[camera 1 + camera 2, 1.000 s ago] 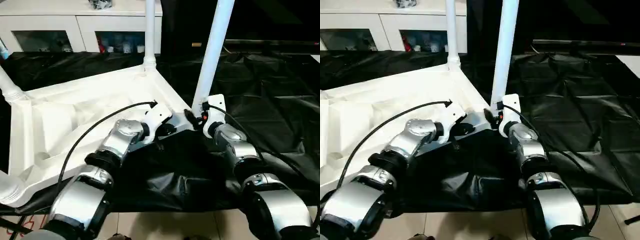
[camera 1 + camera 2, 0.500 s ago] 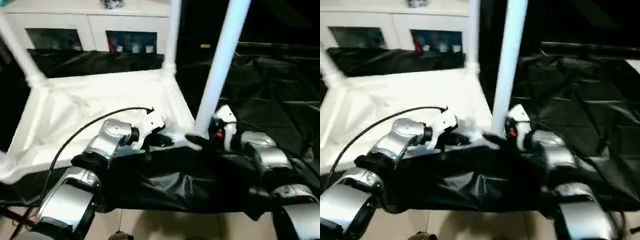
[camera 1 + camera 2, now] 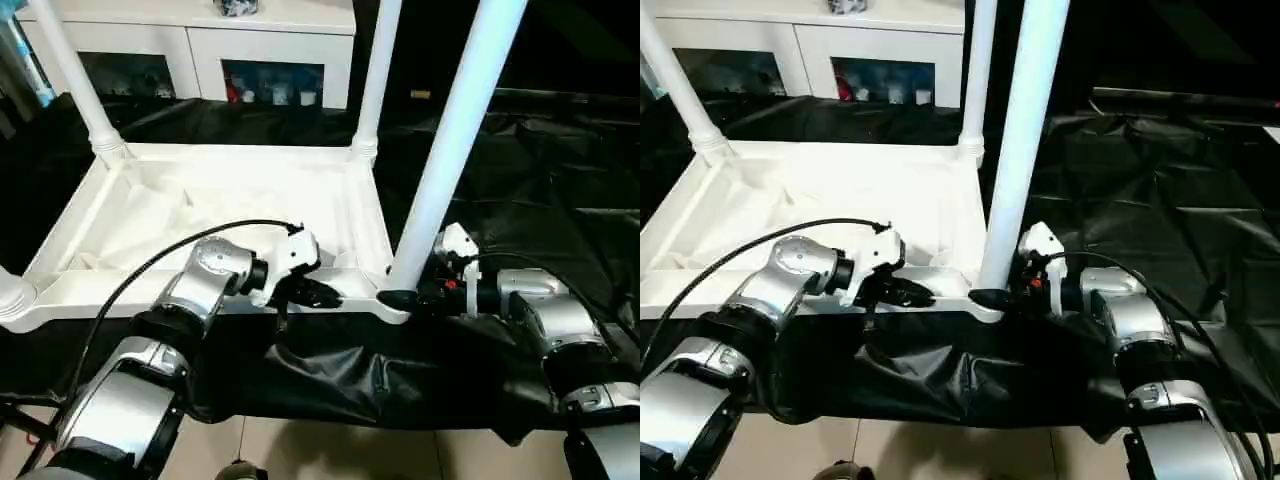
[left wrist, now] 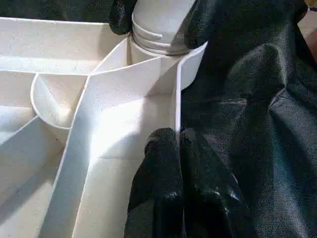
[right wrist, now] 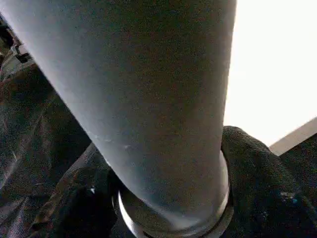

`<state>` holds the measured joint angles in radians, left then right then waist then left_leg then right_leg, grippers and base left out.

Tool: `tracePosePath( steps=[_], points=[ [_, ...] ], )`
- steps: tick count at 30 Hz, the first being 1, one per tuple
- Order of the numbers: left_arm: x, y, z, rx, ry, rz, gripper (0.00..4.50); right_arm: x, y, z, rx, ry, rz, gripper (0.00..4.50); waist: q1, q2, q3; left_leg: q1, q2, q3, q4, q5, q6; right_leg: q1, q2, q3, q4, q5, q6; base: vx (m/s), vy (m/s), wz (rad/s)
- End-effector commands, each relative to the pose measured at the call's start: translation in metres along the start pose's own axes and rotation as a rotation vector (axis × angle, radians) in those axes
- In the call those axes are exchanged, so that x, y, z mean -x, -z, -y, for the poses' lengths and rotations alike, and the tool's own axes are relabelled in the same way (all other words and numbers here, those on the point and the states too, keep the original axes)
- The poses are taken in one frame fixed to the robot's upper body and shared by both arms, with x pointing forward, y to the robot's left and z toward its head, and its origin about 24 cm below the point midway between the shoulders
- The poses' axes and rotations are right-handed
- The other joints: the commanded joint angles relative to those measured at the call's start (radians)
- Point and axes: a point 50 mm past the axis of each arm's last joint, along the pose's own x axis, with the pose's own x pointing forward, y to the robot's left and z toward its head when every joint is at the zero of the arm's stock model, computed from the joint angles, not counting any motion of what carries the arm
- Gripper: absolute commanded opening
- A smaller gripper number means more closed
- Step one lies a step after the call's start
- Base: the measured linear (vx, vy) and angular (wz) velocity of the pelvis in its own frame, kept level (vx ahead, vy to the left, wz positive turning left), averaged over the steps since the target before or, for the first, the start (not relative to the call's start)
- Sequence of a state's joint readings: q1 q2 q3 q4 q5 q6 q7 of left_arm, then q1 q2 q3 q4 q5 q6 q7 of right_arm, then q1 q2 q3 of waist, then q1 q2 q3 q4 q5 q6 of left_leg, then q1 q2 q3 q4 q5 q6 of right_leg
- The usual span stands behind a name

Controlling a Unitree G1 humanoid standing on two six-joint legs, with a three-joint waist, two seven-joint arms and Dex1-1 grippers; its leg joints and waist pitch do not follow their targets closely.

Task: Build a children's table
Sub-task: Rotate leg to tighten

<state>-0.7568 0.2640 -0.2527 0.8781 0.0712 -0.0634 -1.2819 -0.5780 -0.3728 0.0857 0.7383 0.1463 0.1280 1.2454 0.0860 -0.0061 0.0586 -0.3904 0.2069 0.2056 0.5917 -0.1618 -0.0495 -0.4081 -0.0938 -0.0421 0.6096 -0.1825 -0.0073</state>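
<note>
Near-left leg (image 3: 12, 295): seated in the tabletop's near-left corner socket; visible at the edge of the head view as a short stub.
Far-left leg (image 3: 70, 80): upright in the far-left corner socket, leaning slightly outward toward the top.
Tabletop (image 3: 200, 205): white plastic, lying upside down on the black sheet (image 3: 540, 210), ribbed underside facing up, near long rim toward the robot.
Left gripper (image 3: 318, 294): black fingers closed on the tabletop's thin near rim wall, gripping it. The tips rest at the tabletop's near rim, just to the left of the near-right corner. In the left wrist view the closed fingers (image 4: 168, 163) lie on either side of the thin upright rim wall, pinching it, with the corner socket and the right gripper's fingers beyond.
Far-right leg (image 3: 375, 75): upright in the far-right corner socket.
Near-right leg (image 3: 455, 140): upright in the near-right corner socket, base collar sitting at the socket mouth.
Right gripper (image 3: 400, 298): jaws spread around the base of the near-right leg, one finger on each side of the collar. The right wrist view shows a finger (image 5: 257, 168) touching the tube's side.
Cabinet (image 3: 190, 45): white, glass doors, standing behind the sheet along the far wall.
Floor (image 3: 330, 450): pale strip just in front of the sheet's near edge.
</note>
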Motion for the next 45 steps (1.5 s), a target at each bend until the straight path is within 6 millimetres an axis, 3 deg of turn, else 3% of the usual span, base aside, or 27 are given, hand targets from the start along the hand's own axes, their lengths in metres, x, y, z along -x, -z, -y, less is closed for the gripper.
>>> tracePosePath(
  steps=[1,5,6,7,8,9,12,14,17,18,19,20,21,23,26,27,28,30,35,36,37,40,43,45],
  points=[
    [-0.003,-0.012,-0.005,-0.012,-0.057,0.042,0.00,-0.020,0.006,-0.011,-0.032,-0.040,0.004,2.63,-0.003,-0.014,-0.070,0.027,0.029,-0.010,-0.069,-0.231,0.049,0.041,-0.046,0.026,-0.070,-0.210,-0.237,0.000,0.000,0.00],
    [-0.009,-0.016,-0.010,0.017,-0.140,0.058,0.00,-0.035,0.009,-0.002,-0.060,0.170,0.019,2.63,-0.014,-0.015,-0.067,0.028,0.027,-0.012,-0.073,-0.264,0.019,0.034,-0.050,0.029,-0.078,-0.289,-0.213,0.000,0.000,0.00],
    [-0.012,-0.018,-0.012,0.018,-0.176,0.056,0.00,-0.040,0.012,0.002,-0.086,0.271,0.012,2.62,-0.028,-0.014,-0.063,0.030,0.024,-0.017,-0.078,-0.307,-0.003,0.030,-0.050,0.027,-0.086,-0.363,-0.195,0.000,0.000,0.00],
    [-0.016,-0.020,-0.014,0.031,-0.212,0.053,0.00,-0.044,0.013,0.006,-0.112,0.352,0.013,2.62,-0.033,-0.002,-0.063,0.032,0.024,-0.020,-0.079,-0.323,-0.012,0.030,-0.050,0.026,-0.087,-0.382,-0.190,0.000,0.000,0.00],
    [-0.019,-0.021,-0.015,0.040,-0.234,0.052,0.00,-0.047,0.014,0.007,-0.128,0.401,0.013,2.62,-0.042,-0.006,-0.062,0.030,0.024,-0.020,-0.080,-0.335,-0.020,0.029,-0.048,0.027,-0.090,-0.394,-0.186,0.000,0.000,0.00],
    [-0.022,-0.022,-0.017,0.055,-0.263,0.051,0.00,-0.051,0.014,0.009,-0.155,0.458,0.025,2.62,-0.049,-0.002,-0.063,0.040,0.021,-0.023,-0.079,-0.373,-0.031,0.024,-0.046,0.026,-0.098,-0.429,-0.173,0.000,0.000,0.00],
    [-0.032,-0.026,-0.018,0.086,-0.318,0.049,0.00,-0.064,0.011,0.009,-0.226,0.555,0.072,2.62,-0.057,-0.007,-0.064,0.034,0.020,-0.022,-0.080,-0.374,-0.025,0.026,-0.045,0.028,-0.097,-0.403,-0.175,0.000,0.000,0.00],
    [-0.037,-0.027,-0.017,0.093,-0.331,0.046,0.00,-0.071,0.010,0.008,-0.257,0.597,0.090,2.62,-0.058,0.000,-0.065,0.033,0.021,-0.022,-0.081,-0.363,-0.021,0.026,-0.045,0.028,-0.095,-0.373,-0.183,0.000,0.000,0.00],
    [-0.045,-0.031,-0.015,0.099,-0.337,0.051,0.00,-0.081,0.006,0.006,-0.253,0.643,0.107,2.62,-0.059,0.001,-0.068,0.031,0.020,-0.019,-0.080,-0.351,-0.015,0.028,-0.043,0.029,-0.092,-0.322,-0.195,0.000,0.000,0.00],
    [-0.051,-0.035,-0.012,0.085,-0.317,0.064,0.00,-0.088,0.002,0.003,-0.235,0.631,0.136,3.32,-0.057,0.010,-0.068,0.032,0.019,-0.020,-0.080,-0.349,-0.014,0.030,-0.043,0.028,-0.091,-0.305,-0.200,0.000,0.000,0.00],
    [-0.051,-0.035,-0.012,0.084,-0.315,0.065,0.00,-0.088,0.001,0.003,-0.235,0.629,0.139,3.32,-0.059,0.012,-0.069,0.032,0.020,-0.019,-0.080,-0.351,-0.013,0.030,-0.042,0.028,-0.092,-0.293,-0.201,0.000,0.000,0.00],
    [-0.053,-0.036,-0.011,0.078,-0.304,0.070,0.00,-0.089,0.000,0.002,-0.236,0.616,0.154,3.32,-0.059,0.007,-0.070,0.030,0.018,-0.019,-0.079,-0.347,-0.008,0.033,-0.040,0.027,-0.089,-0.273,-0.204,0.000,0.000,0.00],
    [-0.051,-0.038,-0.010,0.056,-0.282,0.080,0.00,-0.085,-0.003,0.003,-0.240,0.580,0.184,3.34,-0.058,0.014,-0.071,0.029,0.018,-0.019,-0.078,-0.334,-0.001,0.036,-0.040,0.028,-0.086,-0.245,-0.210,0.000,0.000,0.00],
    [-0.048,-0.037,-0.009,0.038,-0.250,0.087,0.00,-0.081,-0.004,0.002,-0.209,0.510,0.188,3.60,-0.057,0.016,-0.074,0.028,0.018,-0.017,-0.077,-0.308,0.014,0.041,-0.038,0.027,-0.081,-0.181,-0.228,0.000,0.000,0.00],
    [-0.043,-0.034,-0.007,0.011,-0.204,0.090,0.00,-0.074,-0.004,-0.001,-0.123,0.410,0.162,3.80,-0.054,0.012,-0.077,0.023,0.018,-0.015,-0.073,-0.261,0.043,0.051,-0.039,0.026,-0.075,-0.101,-0.247,0.000,0.000,0.00],
    [-0.040,-0.033,-0.005,0.000,-0.174,0.093,0.00,-0.069,-0.003,-0.002,-0.093,0.362,0.156,3.80,-0.053,0.018,-0.078,0.024,0.019,-0.014,-0.072,-0.242,0.053,0.051,-0.038,0.024,-0.073,-0.069,-0.255,0.000,0.000,0.00],
    [-0.037,-0.031,-0.003,-0.008,-0.142,0.097,0.00,-0.062,-0.002,-0.004,-0.070,0.305,0.153,3.80,-0.050,0.017,-0.079,0.023,0.020,-0.014,-0.070,-0.226,0.065,0.057,-0.038,0.022,-0.070,-0.047,-0.266,0.000,0.000,0.00],
    [-0.031,-0.028,0.000,-0.022,-0.096,0.103,0.00,-0.051,0.000,-0.006,-0.028,0.222,0.136,3.80,-0.045,0.017,-0.079,0.023,0.024,-0.009,-0.068,-0.205,0.085,0.056,-0.036,0.021,-0.066,-0.013,-0.285,0.000,0.000,0.00],
    [-0.024,-0.022,0.003,-0.048,-0.034,0.082,0.00,-0.035,0.005,-0.012,-0.001,0.086,0.094,3.80,-0.034,0.012,-0.075,0.029,0.028,-0.008,-0.070,-0.242,0.078,0.051,-0.039,0.022,-0.073,-0.101,-0.283,0.000,0.000,0.00],
    [-0.022,-0.021,0.003,-0.050,-0.025,0.078,0.00,-0.032,0.005,-0.013,0.003,0.060,0.084,3.80,-0.026,0.015,-0.072,0.032,0.030,-0.008,-0.073,-0.256,0.070,0.047,-0.040,0.023,-0.075,-0.128,-0.277,0.000,0.000,0.00],
    [-0.018,-0.020,0.002,-0.052,-0.010,0.071,0.00,-0.025,0.008,-0.017,0.012,-0.011,0.055,3.80,-0.025,0.009,-0.070,0.030,0.029,-0.009,-0.076,-0.270,0.060,0.048,-0.039,0.022,-0.077,-0.158,-0.269,0.000,0.000,0.00],
    [-0.013,-0.020,0.001,-0.056,0.002,0.061,0.00,-0.018,0.010,-0.021,0.011,-0.084,0.024,3.80,-0.016,0.011,-0.068,0.036,0.032,-0.011,-0.078,-0.298,0.050,0.044,-0.042,0.025,-0.083,-0.213,-0.251,0.000,0.000,0.00],
    [-0.012,-0.020,0.001,-0.059,0.006,0.058,0.00,-0.016,0.011,-0.022,0.007,-0.105,0.015,3.80,-0.015,0.009,-0.068,0.032,0.031,-0.012,-0.079,-0.301,0.037,0.044,-0.045,0.025,-0.084,-0.237,-0.240,0.000,0.000,0.00],
    [-0.005,-0.018,-0.001,-0.061,0.016,0.049,0.00,-0.012,0.013,-0.026,-0.014,-0.176,-0.030,3.45,-0.012,0.002,-0.069,0.031,0.030,-0.012,-0.078,-0.283,0.040,0.045,-0.045,0.025,-0.084,-0.239,-0.232,0.000,0.000,0.00]
  ],
)
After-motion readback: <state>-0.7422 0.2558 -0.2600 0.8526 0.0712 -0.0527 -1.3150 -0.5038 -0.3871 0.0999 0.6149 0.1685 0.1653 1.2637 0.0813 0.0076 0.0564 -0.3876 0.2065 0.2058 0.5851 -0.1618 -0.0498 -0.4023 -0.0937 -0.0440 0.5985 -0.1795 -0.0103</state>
